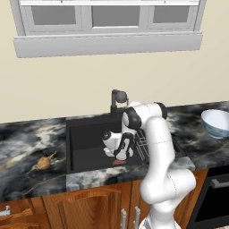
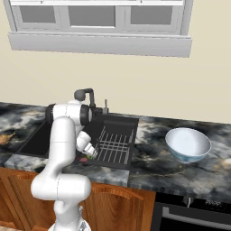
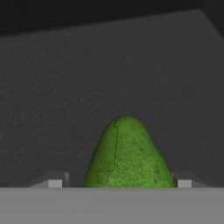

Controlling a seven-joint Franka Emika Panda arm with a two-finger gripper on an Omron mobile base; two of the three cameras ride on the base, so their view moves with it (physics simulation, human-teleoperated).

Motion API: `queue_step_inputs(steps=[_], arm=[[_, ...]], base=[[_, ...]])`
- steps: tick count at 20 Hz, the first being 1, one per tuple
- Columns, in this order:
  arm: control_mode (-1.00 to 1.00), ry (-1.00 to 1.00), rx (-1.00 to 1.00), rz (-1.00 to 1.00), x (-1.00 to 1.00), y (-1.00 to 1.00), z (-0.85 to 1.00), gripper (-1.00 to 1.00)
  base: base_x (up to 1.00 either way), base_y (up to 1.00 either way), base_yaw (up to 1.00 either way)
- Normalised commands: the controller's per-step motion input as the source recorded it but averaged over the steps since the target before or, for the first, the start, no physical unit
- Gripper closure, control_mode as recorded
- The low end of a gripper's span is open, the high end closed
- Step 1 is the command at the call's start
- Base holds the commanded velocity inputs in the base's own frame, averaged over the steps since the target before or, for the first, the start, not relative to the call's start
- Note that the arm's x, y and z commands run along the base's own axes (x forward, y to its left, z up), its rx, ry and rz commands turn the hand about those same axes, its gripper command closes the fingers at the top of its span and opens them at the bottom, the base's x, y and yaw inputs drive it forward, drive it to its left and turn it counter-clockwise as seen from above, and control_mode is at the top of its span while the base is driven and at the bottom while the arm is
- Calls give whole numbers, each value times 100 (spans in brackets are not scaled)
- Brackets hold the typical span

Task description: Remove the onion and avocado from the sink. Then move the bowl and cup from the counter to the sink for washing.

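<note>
1. Brown wooden cabinets point(image 1: 85, 208) nearest, under the front edge of the marbled counter point(image 1: 27, 147)
2. On the counter left of the sink point(image 1: 89, 134): the onion point(image 1: 44, 163), lying well apart from the basin; on the counter right of the basin: the bowl point(image 2: 187, 144), upright
3. Black recessed sink with a wire rack point(image 2: 113, 143) in its right part and a dark faucet point(image 1: 118, 102) at the back edge
4. Down inside the basin: the gripper point(image 3: 118, 183), fingers point(image 3: 54, 183) standing wide on either side of the avocado point(image 3: 127, 155), a gap showing on the left side, so not clamped on it yet
5. Avocado resting on the black sink floor, pointed end away from the hand
6. Beyond: cream wall point(image 1: 67, 85) and a grey-framed window point(image 1: 107, 27) above the sink
</note>
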Motion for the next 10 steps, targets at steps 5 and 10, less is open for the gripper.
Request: queue_step_inputs(steps=[5, 10], arm=[[-100, 0, 0, -7, -7, 8, -19, 100], [-100, 0, 0, -9, -12, 12, -16, 100]], base=[[0, 0, 0], [0, 0, 0]])
